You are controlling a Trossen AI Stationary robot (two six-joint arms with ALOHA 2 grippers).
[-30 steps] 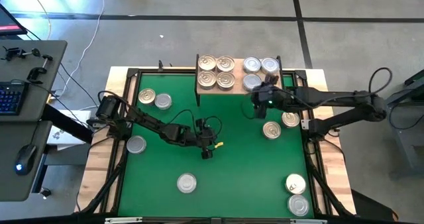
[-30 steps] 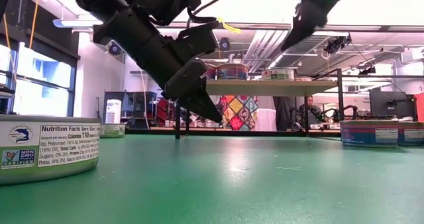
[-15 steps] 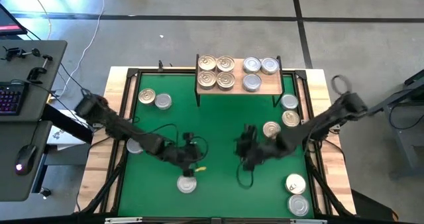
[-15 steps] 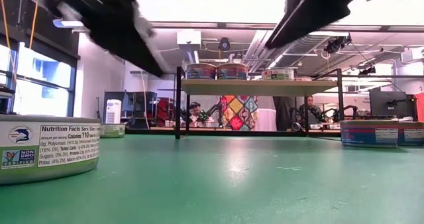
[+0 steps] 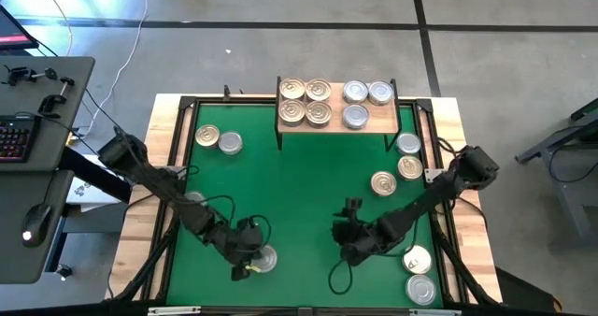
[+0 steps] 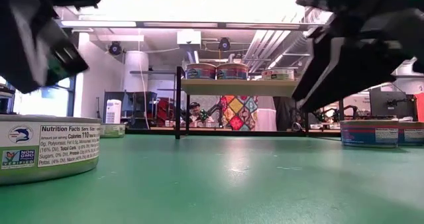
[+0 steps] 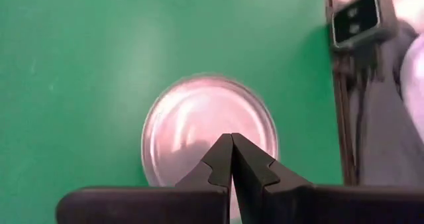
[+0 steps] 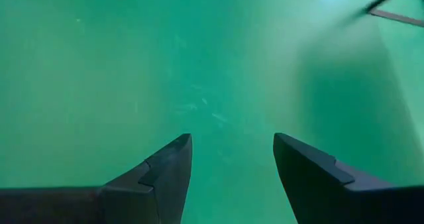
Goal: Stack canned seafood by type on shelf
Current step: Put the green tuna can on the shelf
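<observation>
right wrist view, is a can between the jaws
No, the right gripper stands open over bare green mat, with no can between them.

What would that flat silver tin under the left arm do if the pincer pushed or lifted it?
The silver tin lies flat on its base on the green mat, so a push would probably slide it, not roll or tip it. Its smooth, shiny lid may be slippery. It looks like rigid metal, likely fairly heavy for its size if full. The left pincer, shut, is above it.

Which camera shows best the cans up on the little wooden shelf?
The high view: it looks straight down on the shelf and shows all seven cans on it. The low view shows only their sides from far off. The wrist views show none.
</observation>
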